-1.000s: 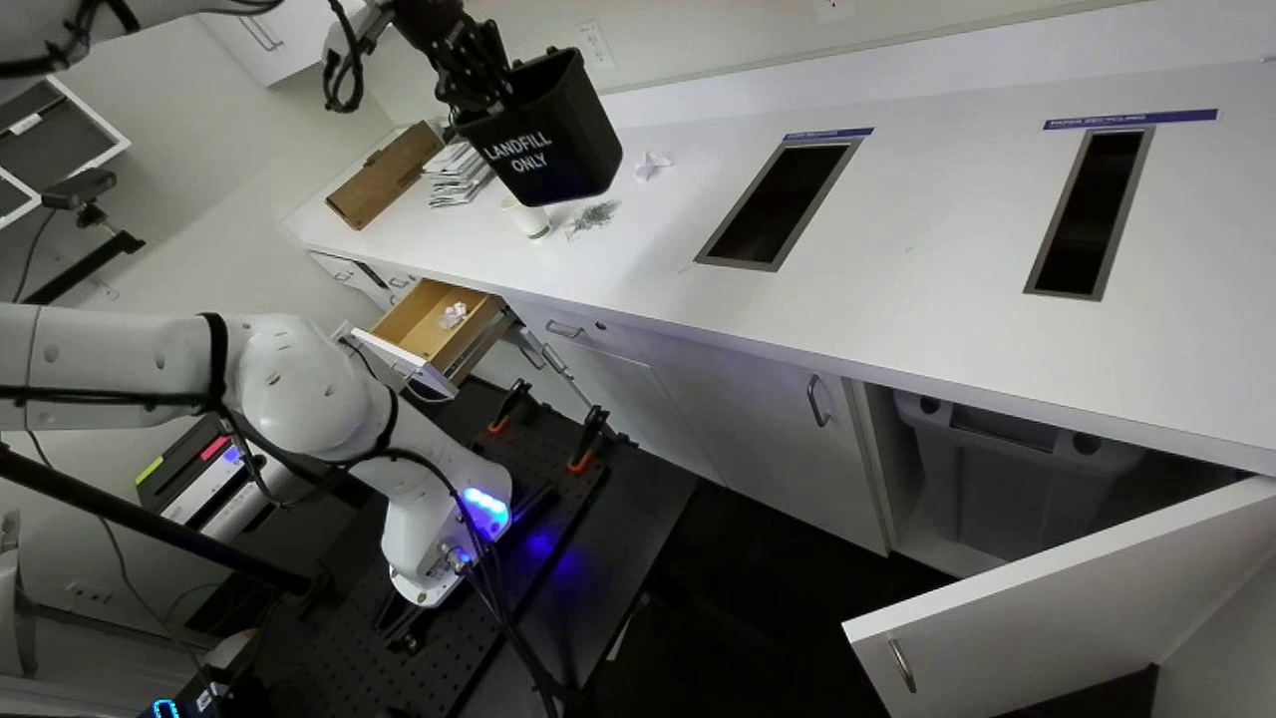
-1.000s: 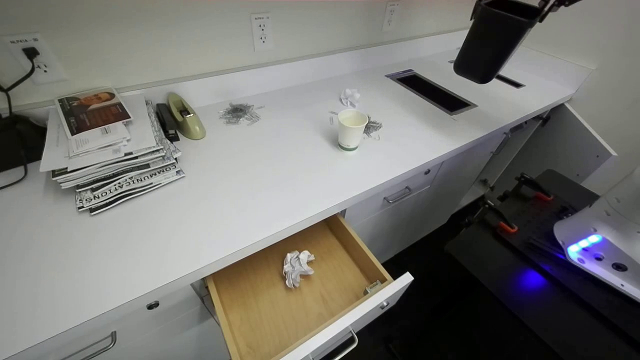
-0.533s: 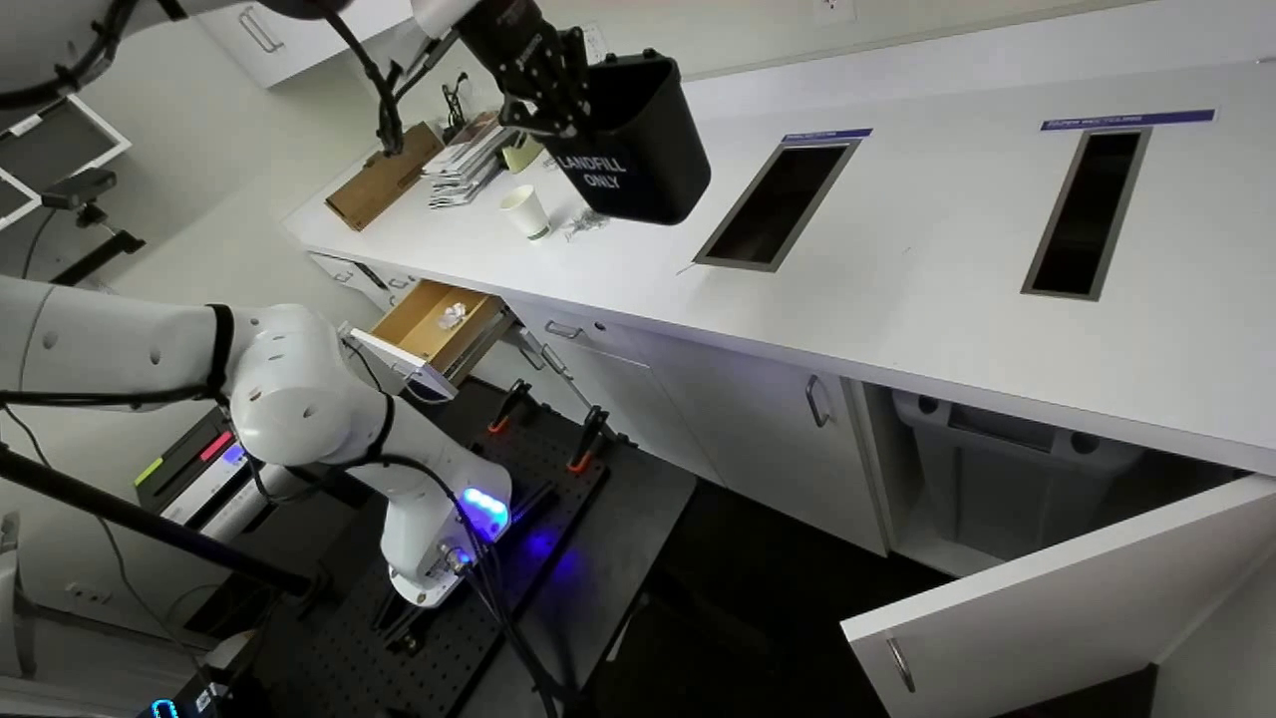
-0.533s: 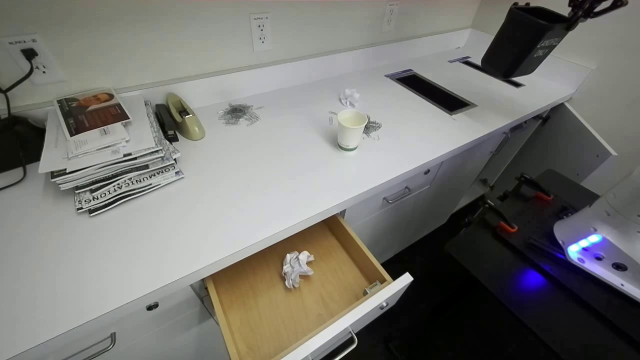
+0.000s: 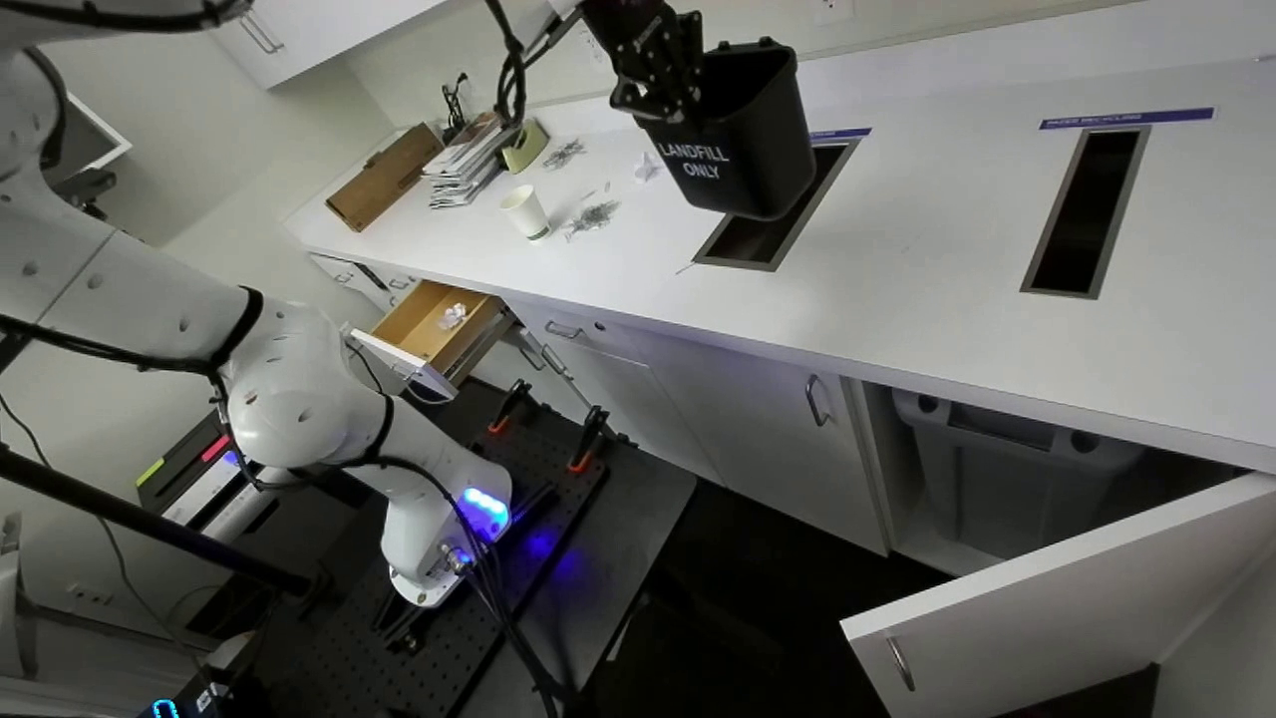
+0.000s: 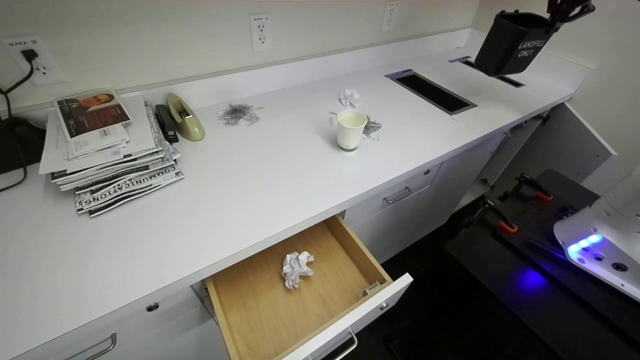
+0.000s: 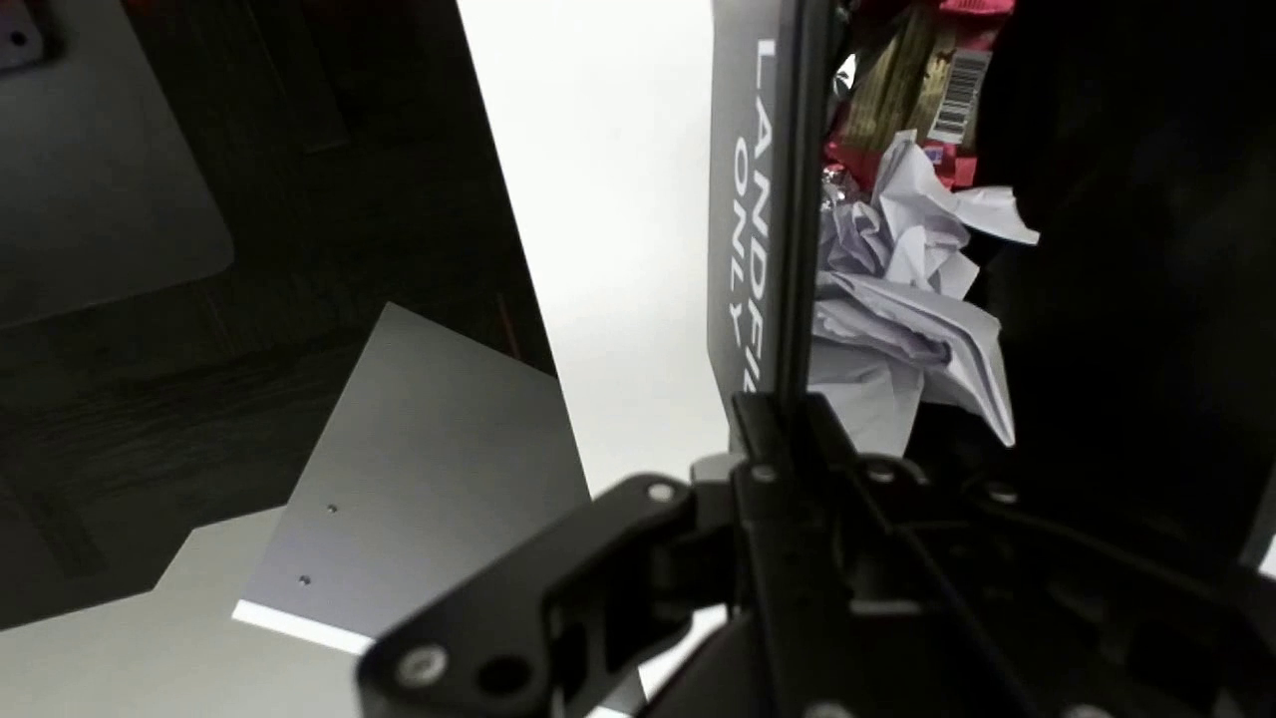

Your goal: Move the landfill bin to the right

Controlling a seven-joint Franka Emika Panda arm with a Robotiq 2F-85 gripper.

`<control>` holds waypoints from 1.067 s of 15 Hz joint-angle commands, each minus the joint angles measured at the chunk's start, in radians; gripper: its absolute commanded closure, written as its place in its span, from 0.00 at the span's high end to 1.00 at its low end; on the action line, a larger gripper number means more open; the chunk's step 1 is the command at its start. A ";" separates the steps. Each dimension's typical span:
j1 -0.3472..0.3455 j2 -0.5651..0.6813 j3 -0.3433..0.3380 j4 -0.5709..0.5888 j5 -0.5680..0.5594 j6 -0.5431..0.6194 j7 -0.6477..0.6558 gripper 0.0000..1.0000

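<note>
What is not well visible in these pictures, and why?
Floor of the bin: in the wrist view, hidden by crumpled paper, wrapping and shadow.
End of the word LANDFILL: in the wrist view only, covered by the pincer.
Inside of the grey tub: in an exterior view, hidden by its walls and the counter.
Part of the arm: in both exterior views, cut off by edges.
Paper clips: in both exterior views, too small to count.

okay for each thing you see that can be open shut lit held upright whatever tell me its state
Bin: held in the air, paper and wrapping inside
Gripper: shut on the bin
Drawer: open, paper ball inside
Next drawer: shut
Cupboard door: open
Next cupboard: shut
Cup: upright
Plug: plugged in
Base light: lit blue
Paper clips: loose, piled
Magazines: stacked
</note>
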 commanded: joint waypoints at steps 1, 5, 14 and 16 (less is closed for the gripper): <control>0.021 0.155 -0.022 0.156 -0.039 0.011 0.089 0.02; 0.039 0.271 -0.066 0.237 -0.044 0.016 0.111 0.02; 0.071 0.405 -0.138 0.255 -0.034 0.169 0.106 0.02; 0.077 0.424 -0.143 0.252 -0.024 0.193 0.102 0.02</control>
